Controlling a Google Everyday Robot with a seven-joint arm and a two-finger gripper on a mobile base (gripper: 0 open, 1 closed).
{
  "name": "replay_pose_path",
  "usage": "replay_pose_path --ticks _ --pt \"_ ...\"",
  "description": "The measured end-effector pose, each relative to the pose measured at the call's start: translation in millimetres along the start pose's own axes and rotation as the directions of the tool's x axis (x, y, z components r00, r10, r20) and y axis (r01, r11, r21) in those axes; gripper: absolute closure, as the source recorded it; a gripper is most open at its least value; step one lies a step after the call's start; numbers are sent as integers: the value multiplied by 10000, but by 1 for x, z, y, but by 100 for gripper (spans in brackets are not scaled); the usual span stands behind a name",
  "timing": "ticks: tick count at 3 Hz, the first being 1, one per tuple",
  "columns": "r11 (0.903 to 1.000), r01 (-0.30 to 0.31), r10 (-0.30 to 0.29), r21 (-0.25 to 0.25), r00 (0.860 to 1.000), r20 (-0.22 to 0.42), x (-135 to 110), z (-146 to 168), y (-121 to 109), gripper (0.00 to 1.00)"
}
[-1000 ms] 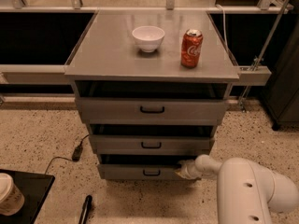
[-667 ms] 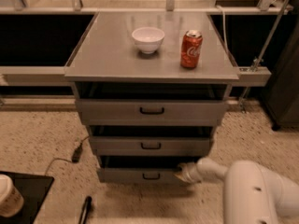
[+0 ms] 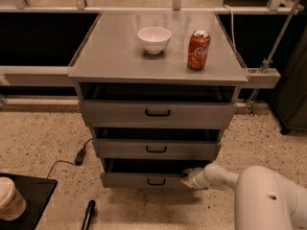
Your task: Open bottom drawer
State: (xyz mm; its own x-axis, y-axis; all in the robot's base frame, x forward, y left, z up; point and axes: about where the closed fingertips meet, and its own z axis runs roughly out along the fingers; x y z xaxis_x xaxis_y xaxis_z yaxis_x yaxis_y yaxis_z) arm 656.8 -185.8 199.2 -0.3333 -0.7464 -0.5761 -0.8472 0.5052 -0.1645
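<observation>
The bottom drawer (image 3: pixel 129 180) is the lowest and narrowest-looking of three grey metal drawers in a cabinet, with a small black bar handle (image 3: pixel 156 181). Its front stands a little out from the cabinet, with a dark gap above it. My gripper (image 3: pixel 187 178) is at the right end of the drawer front, right of the handle, touching or very near the front. The white arm (image 3: pixel 259 195) comes in from the lower right.
The cabinet top (image 3: pixel 110 56) carries a white bowl (image 3: pixel 154 39) and a red soda can (image 3: pixel 198 50). The middle drawer (image 3: pixel 156 149) and top drawer (image 3: pixel 157 113) sit above. A black cable (image 3: pixel 79 155) lies on the speckled floor at left. A paper cup (image 3: pixel 9 200) stands on a black tray at lower left.
The gripper has stayed at the right end of the bottom drawer front. The drawer front looks slightly further out, with a wider dark gap above it.
</observation>
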Motion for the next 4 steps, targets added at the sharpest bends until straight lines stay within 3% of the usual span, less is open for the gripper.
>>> replay_pose_path --ticks 4 --pt "9999 -73 77 -134 9995 297 20 -24 35 100"
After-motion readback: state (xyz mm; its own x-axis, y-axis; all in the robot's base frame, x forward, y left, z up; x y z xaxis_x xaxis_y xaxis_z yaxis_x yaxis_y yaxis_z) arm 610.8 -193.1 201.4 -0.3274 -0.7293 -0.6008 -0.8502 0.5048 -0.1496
